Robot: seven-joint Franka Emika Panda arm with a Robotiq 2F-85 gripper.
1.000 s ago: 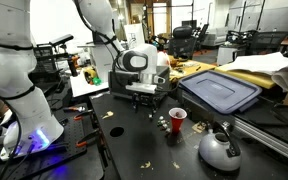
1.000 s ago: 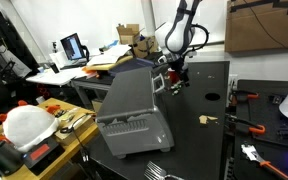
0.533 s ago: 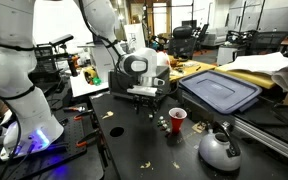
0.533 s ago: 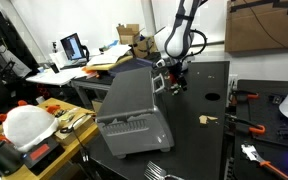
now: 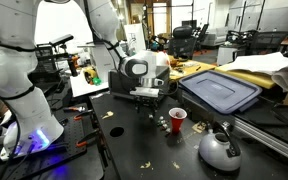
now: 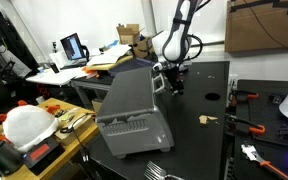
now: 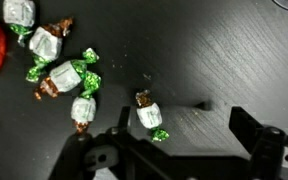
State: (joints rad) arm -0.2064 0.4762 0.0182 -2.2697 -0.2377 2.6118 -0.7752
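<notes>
We find the jaws spread wide over the surface (image 7: 234, 60), one wrapped candy (image 7: 147, 115) lying between them off-centre, its long axis across their closing line

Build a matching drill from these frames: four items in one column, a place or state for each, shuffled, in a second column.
Items
1. red cup
2. wrapped candies
3. tool
4. white kettle

Place or state
a. open, above a lone candy
b. near the table edge, black handle on top
c. upright, beside the candies
d. lying loose, green and white wrappers

Pairs: 1-c; 2-d; 3-a; 4-b
</notes>
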